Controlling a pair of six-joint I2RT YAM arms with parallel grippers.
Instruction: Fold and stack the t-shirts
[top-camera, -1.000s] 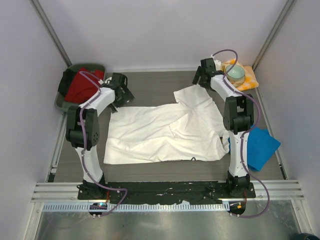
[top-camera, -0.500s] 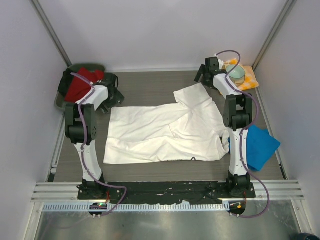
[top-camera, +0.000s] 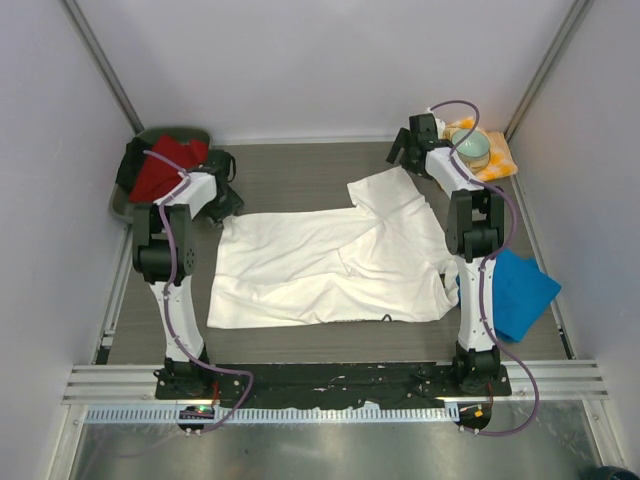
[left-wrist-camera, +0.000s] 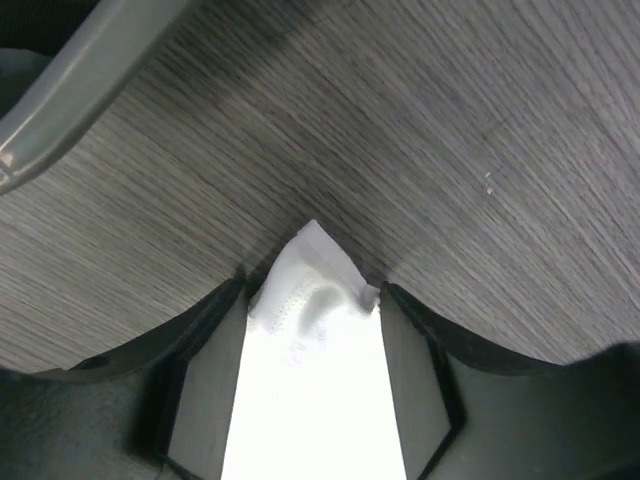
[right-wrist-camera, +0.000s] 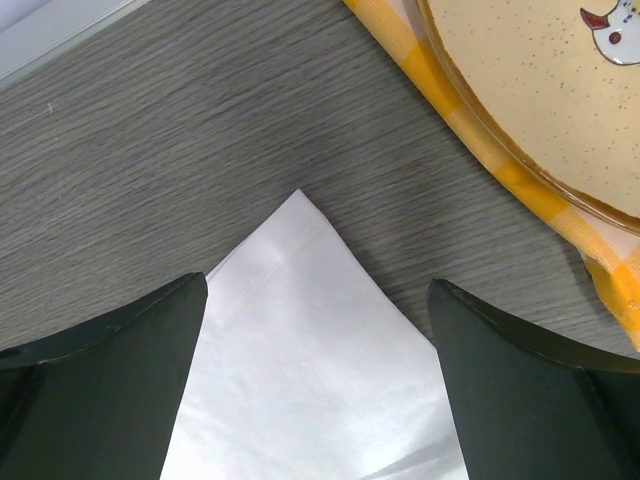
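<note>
A white t-shirt (top-camera: 330, 265) lies spread across the middle of the grey table. A bright blue t-shirt (top-camera: 520, 290) lies folded at the right edge, beside the right arm. My left gripper (top-camera: 220, 203) is down at the white shirt's far left corner. In the left wrist view that corner (left-wrist-camera: 312, 300) bunches between its fingers (left-wrist-camera: 205, 390), which stand part open, one on each side of the cloth. My right gripper (top-camera: 405, 150) is open over the shirt's far right corner (right-wrist-camera: 300, 340), one finger on each side.
A dark bin (top-camera: 120, 205) holding red cloth (top-camera: 165, 165) stands at the far left; its rim (left-wrist-camera: 90, 70) shows in the left wrist view. At the far right, a bowl (top-camera: 472, 147) sits on an orange checked napkin (top-camera: 497, 160), close beside my right gripper.
My left gripper has moved left and come down onto the white shirt's far left corner. My right gripper shifted slightly back and right, then held still.
</note>
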